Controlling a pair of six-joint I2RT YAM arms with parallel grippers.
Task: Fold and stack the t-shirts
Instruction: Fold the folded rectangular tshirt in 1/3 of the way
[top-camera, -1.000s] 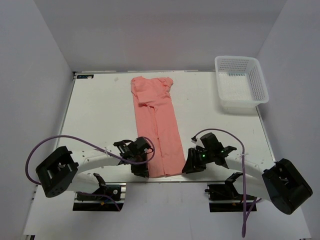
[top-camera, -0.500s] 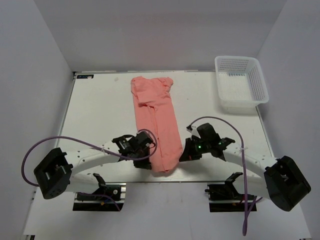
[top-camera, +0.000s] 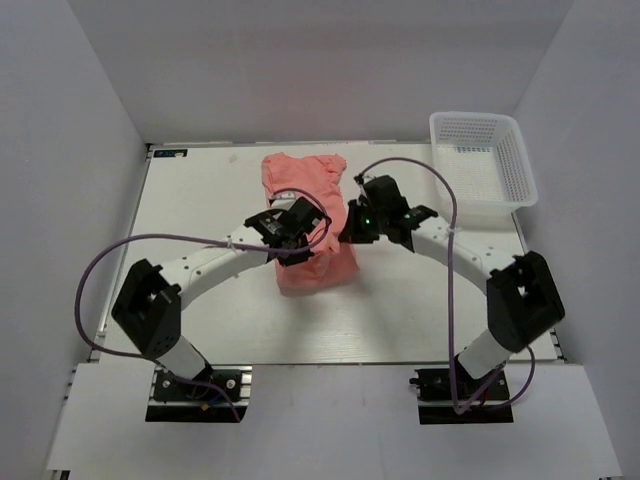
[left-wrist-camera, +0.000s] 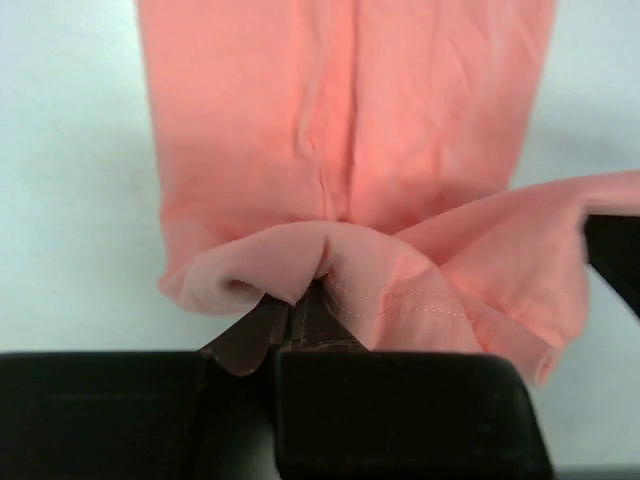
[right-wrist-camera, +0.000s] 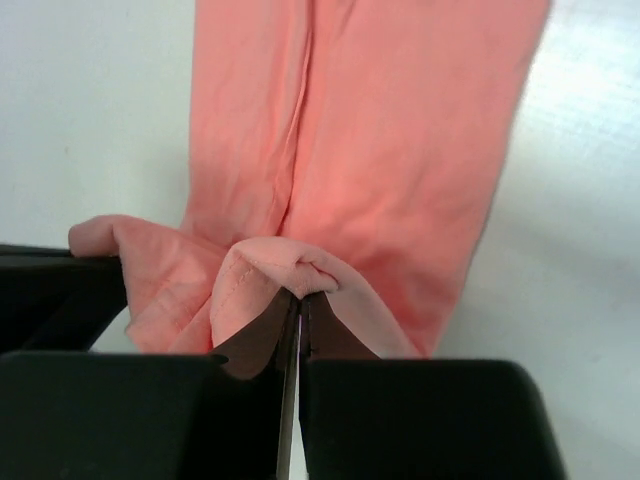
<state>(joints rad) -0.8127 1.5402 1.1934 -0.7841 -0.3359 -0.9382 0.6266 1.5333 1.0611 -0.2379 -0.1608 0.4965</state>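
You have the salmon-pink short-sleeved t-shirt of soft plain fabric (top-camera: 303, 178) near the middle of the flat white table (top-camera: 200, 205), towards the far edge. It lies as a narrow strip folded lengthwise, its collar end pointing away from the arm bases. The near part of the strip is doubled over, so a rounded fold faces you in the overhead view, and the hem end is held up over the cloth below.

Your left gripper (left-wrist-camera: 290, 312) has its jaws pressed together on the left corner of that hem. In the left wrist view the fabric bunches up out of the dark fingers, a line of stitching shows along the edge, and the strip runs flat on the table beyond it.

Your right gripper (right-wrist-camera: 298, 300) is likewise clamped on the right corner. A small rolled lip of cloth sits right at its closed tips, with only a hairline seam between the two fingers.

From above, both grippers sit close together over the shirt, one on each side, with the hem stretched between them.

The white plastic mesh basket (top-camera: 483, 170) stands at the far right corner of the table, well apart from the shirt.
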